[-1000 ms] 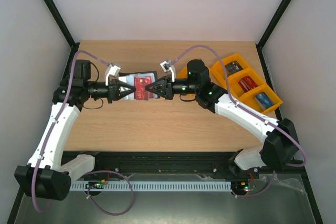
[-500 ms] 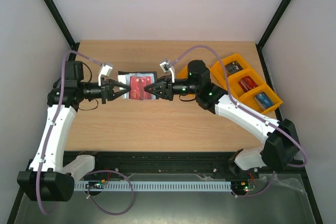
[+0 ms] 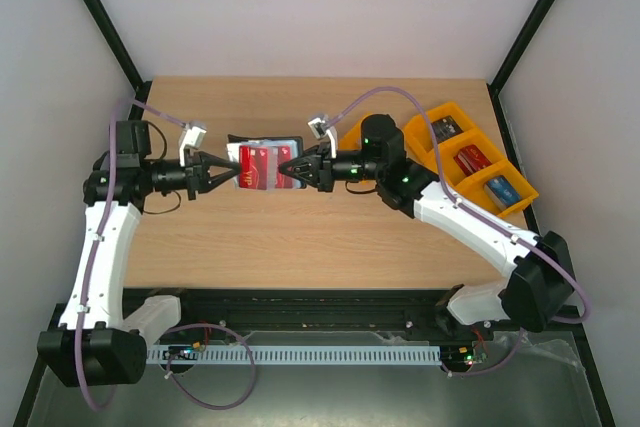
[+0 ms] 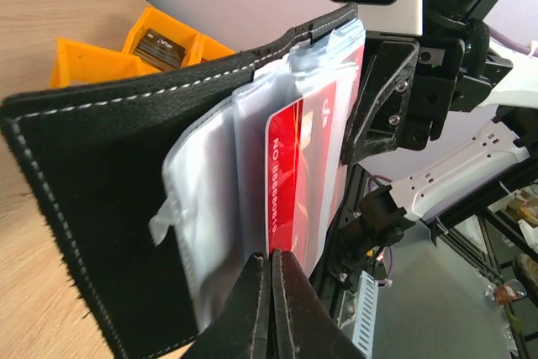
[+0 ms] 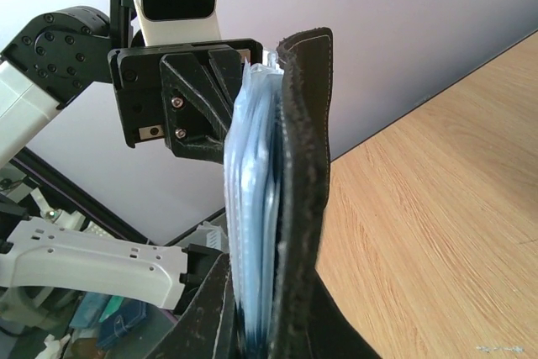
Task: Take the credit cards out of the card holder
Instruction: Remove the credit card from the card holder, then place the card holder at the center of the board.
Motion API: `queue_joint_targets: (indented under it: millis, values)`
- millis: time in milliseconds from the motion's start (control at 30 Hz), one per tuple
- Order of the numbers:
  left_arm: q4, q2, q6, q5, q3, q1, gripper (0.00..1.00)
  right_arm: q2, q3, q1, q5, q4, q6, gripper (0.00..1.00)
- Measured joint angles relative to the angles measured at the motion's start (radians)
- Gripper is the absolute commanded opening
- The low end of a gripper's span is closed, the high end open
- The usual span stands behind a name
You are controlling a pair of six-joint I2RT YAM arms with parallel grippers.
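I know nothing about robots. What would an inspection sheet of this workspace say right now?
Surface: wooden table.
Job's things: black card holder held open, upright; red card partly out of a clear pocket.
Clutter: orange trays at right, small items inside.
Grippers: left gripper shut on the red card; right gripper shut on the card holder.
Cables: purple cables looped along both arms.
Surroundings: white walls, black frame posts.

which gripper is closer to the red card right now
Left. The left gripper pinches the red credit card by its edge; the right gripper clamps the card holder on the opposite side.
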Motion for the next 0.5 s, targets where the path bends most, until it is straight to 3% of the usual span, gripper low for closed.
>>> queue_joint_targets:
  millis: [267,500]
  values:
    - [-0.035,0.0,0.041,-0.004,0.007,0.021,0.02,-0.011,-0.002,-0.008,0.0,-0.019,-0.003,0.02]
    - [-0.04,0.0,0.026,-0.035,0.032,0.111,0.02,-0.035,-0.058,-0.076,0.002,-0.007,0.018,0.02]
